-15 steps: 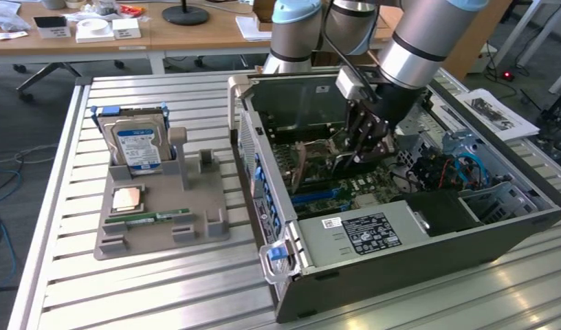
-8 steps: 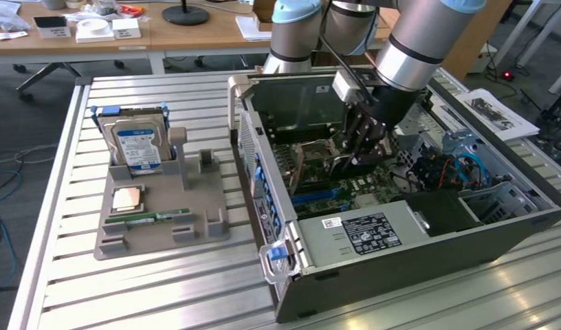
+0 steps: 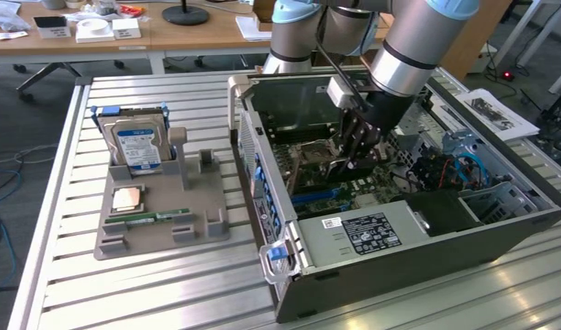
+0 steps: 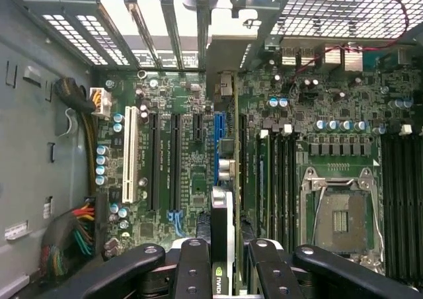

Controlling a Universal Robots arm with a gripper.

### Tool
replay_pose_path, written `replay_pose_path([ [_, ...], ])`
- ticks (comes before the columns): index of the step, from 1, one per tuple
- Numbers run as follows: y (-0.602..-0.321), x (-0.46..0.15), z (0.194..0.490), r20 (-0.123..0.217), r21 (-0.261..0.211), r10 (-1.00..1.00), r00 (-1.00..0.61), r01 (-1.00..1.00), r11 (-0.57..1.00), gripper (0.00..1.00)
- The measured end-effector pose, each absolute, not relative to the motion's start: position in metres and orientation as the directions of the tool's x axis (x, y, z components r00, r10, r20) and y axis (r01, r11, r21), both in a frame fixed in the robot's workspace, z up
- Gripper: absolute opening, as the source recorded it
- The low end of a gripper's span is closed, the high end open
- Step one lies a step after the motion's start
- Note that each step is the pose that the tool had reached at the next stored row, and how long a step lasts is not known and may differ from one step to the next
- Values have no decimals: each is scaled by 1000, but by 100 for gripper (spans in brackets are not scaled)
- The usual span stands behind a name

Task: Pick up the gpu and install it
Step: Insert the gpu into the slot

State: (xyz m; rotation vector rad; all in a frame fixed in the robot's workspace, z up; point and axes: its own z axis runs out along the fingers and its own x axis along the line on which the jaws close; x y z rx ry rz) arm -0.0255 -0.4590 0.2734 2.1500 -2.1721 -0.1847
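Note:
My gripper [image 3: 354, 152] reaches down into the open computer case [image 3: 418, 242], just above the motherboard [image 4: 182, 180]. It is shut on the gpu [image 4: 223, 210], a thin dark card seen edge-on between the black fingers [image 4: 193, 269], with a green logo near the grip. The card stands upright over the row of expansion slots, in line with the blue slot [image 4: 219, 135]. Its silvery bracket end [image 4: 223, 84] points toward the case's rear slot openings. Whether the card's edge touches the slot, I cannot tell.
A white slot [image 4: 130, 163] and black slots lie beside the card, with the empty CPU socket [image 4: 340, 219] on the other side. Outside the case, a grey holder [image 3: 157, 230] carries a hard drive [image 3: 138, 146], a processor chip [image 3: 126, 199] and a green memory stick [image 3: 150, 216].

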Motion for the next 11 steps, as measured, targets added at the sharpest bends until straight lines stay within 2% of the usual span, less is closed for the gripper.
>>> replay_pose_path([
  [11, -462, -34, 269, -28, 141, -1000, -11, -990, 7, 27],
])
